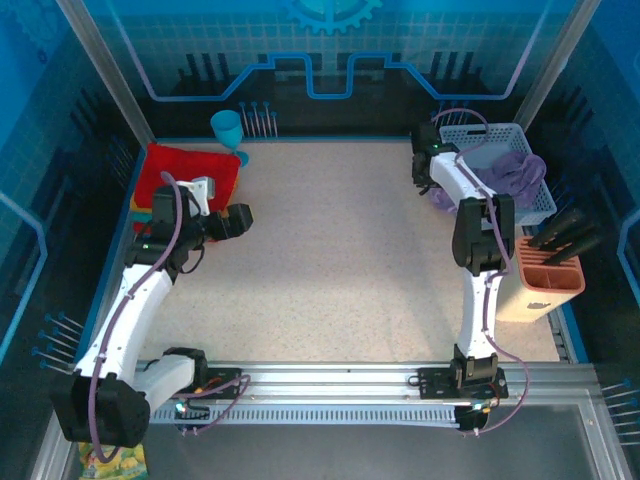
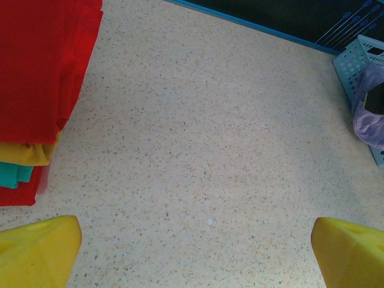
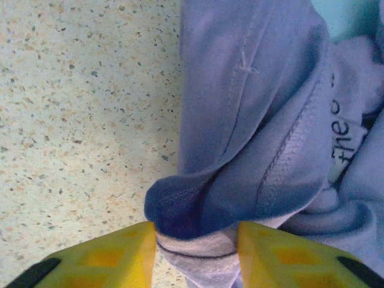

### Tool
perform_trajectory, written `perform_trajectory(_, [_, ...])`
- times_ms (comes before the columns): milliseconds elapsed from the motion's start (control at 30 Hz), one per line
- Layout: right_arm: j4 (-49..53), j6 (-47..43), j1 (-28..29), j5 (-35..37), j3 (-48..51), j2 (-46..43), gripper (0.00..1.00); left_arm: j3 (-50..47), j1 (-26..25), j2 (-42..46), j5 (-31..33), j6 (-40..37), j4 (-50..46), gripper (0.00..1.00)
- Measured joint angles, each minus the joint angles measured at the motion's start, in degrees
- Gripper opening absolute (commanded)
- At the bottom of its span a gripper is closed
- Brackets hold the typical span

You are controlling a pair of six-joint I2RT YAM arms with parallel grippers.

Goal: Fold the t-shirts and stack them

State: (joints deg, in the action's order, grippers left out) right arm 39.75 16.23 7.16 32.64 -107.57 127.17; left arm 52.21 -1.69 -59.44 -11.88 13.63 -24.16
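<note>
The left fingers (image 2: pixel 37 251) sit nearest, spread as wide as they go with nothing between them. They hover over bare tabletop (image 1: pixel 340 260), just beside the stack (image 1: pixel 190 175). That looks like a waiting pose, close to where the next tee will probably be laid and folded but out of the other arm's way.

The stack is at the far-left edge of the tabletop. A red tee (image 2: pixel 36 66) is on top, with a yellow one (image 2: pixel 27 153) and a teal one (image 2: pixel 15 174) under it and more red at the bottom. They are squared against the side, which leaves the middle free for folding.

Farther off, on the right, the right arm reaches to the basket (image 1: pixel 480 135). The purple tee (image 3: pixel 252 120) lies crumpled in the basket and spills over the near wall onto the tabletop. The right fingers (image 3: pixel 114 258) are partly drawn in, one on each side of a bunched fold at the tee's overhanging edge. The cloth fills the gap between them and touches both, but they are still closing and do not have hold of it yet. Gripping the part that hangs out means they need not dig inside the lattice walls.

The likely next step is to lift the tee out and carry it to the open middle. With so small a pinch of soft cloth, it may slip or snag on the rim.
</note>
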Motion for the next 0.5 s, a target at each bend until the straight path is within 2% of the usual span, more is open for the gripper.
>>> perform_trajectory(100, [-0.24,-0.59,0.20,1.38,0.00,0.74,0.29,-0.42,-0.02,0.39,0.00,0.00,0.17,0.99])
perform_trajectory(233, [-0.20,-1.09,0.22,2.56,0.00,1.44,0.08,-0.79,-0.04,0.66,0.00,-0.02,0.24,0.99])
perform_trajectory(333, [-0.28,-1.16,0.24,3.02,0.00,1.44,0.00,-0.94,-0.09,0.68,0.00,-0.02,0.35,0.99])
perform_trajectory(500, [-0.85,-1.29,0.42,2.21,1.14,0.98,0.00,-0.94,-0.09,0.70,0.00,-0.02,0.42,0.99])
